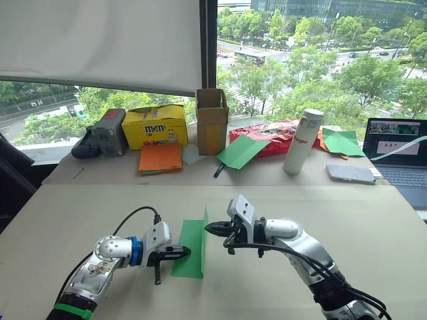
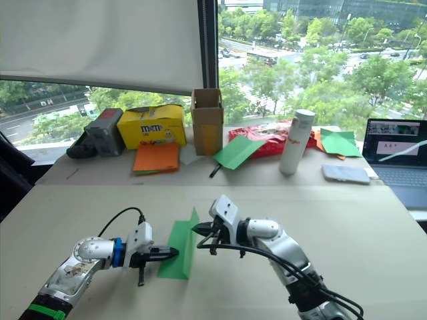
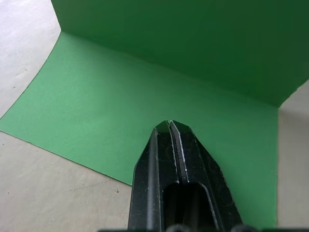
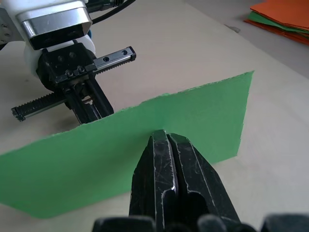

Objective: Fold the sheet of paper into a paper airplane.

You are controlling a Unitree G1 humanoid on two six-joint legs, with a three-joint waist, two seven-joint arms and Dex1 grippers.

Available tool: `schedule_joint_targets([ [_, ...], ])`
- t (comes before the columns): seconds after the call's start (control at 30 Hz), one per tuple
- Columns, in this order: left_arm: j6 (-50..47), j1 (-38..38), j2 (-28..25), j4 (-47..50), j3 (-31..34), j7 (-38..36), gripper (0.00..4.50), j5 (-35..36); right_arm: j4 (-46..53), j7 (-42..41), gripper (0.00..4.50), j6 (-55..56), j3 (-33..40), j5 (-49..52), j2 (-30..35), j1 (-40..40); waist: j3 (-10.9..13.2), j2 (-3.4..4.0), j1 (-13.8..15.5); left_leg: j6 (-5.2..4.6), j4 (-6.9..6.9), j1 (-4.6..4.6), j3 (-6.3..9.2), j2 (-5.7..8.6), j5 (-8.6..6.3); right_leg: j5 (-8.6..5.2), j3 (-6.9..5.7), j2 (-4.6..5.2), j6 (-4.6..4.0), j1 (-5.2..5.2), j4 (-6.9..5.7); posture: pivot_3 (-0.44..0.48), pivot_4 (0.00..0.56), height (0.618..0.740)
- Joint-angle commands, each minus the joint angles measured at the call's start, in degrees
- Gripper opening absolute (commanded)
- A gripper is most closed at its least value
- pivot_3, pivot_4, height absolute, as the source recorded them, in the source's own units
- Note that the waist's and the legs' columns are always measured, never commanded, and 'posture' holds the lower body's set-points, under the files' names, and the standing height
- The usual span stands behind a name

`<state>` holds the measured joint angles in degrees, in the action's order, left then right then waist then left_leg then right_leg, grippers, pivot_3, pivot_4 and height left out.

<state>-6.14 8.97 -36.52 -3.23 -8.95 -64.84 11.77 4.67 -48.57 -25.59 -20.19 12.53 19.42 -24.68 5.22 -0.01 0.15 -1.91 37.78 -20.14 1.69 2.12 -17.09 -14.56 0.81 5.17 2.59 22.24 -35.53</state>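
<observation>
Pale table (image 1: 347, 220) by a window, mid-fold.
Sheet of paper (image 1: 189, 250) between both grippers, half flat, half upright, crease running near to far; left gripper (image 1: 183, 252) closed, pressing flat half; right gripper (image 1: 209, 229) closed against upright flap.

A bright green sheet of paper (image 1: 192, 248) sits on the pale worktop (image 1: 300, 207), folded along one straight crease into an L. Its left half lies flat on the surface while its right half stands upright from the crease, its top edge ragged and its far corner sharp.
</observation>
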Motion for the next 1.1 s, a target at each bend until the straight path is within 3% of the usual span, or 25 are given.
schedule_joint_targets([
  [0.03, -1.8, -2.4, -1.3, 0.4, 0.4, 0.7, 0.0, -0.3, -4.5, -0.5, 0.01, 4.0, -1.8, -2.4, -1.2, -1.7, 0.0, 0.0, -0.2, 0.0, 0.0, 0.03, 0.0, 0.01, 0.0, 0.0, 0.0, 0.01, 0.0, 0.01, -0.08, 0.0, 0.15, 0.74],
  [0.6, -4.1, -5.7, -1.8, 3.8, 4.0, 3.9, 0.0, 1.8, -22.3, -1.3, 0.01, 13.4, -4.2, -10.1, -7.9, -7.8, 0.0, 0.05, -1.1, 0.07, -0.19, 0.23, 0.04, 0.0, -0.02, 0.0, 0.01, 0.1, -0.02, 0.08, -0.25, 0.0, 0.15, 0.74],
  [0.73, -7.3, -5.5, -2.3, 5.3, 8.3, 4.6, 0.0, 5.9, -25.3, -1.4, 0.01, 13.0, -5.7, -12.9, -7.9, -7.9, 0.0, 0.05, -1.2, 0.1, -0.32, 0.29, 0.04, 0.0, 0.0, 0.0, 0.03, 0.14, -0.02, 0.09, -0.25, 0.0, 0.15, 0.74],
  [0.93, -14.8, -2.1, -2.4, 6.2, 19.8, 4.4, 0.0, 18.5, -26.8, -1.4, 0.01, 13.3, -6.0, -14.1, -8.2, -8.3, 0.0, 0.04, -1.2, 0.21, -0.5, 0.33, 0.07, -0.03, 0.06, 0.0, 0.01, 0.14, -0.04, 0.18, -0.26, 0.0, 0.15, 0.74],
  [1.1, -15.6, 0.3, -0.7, 8.7, 16.1, 3.0, 0.0, 19.1, -26.7, -1.4, 0.01, 13.4, -5.9, -14.6, -8.0, -8.0, 0.0, 0.04, -1.2, 0.2, -0.59, 0.66, 0.12, 0.05, 0.04, 0.0, 0.01, 0.24, -0.04, 0.07, -0.24, 0.0, 0.15, 0.74],
])
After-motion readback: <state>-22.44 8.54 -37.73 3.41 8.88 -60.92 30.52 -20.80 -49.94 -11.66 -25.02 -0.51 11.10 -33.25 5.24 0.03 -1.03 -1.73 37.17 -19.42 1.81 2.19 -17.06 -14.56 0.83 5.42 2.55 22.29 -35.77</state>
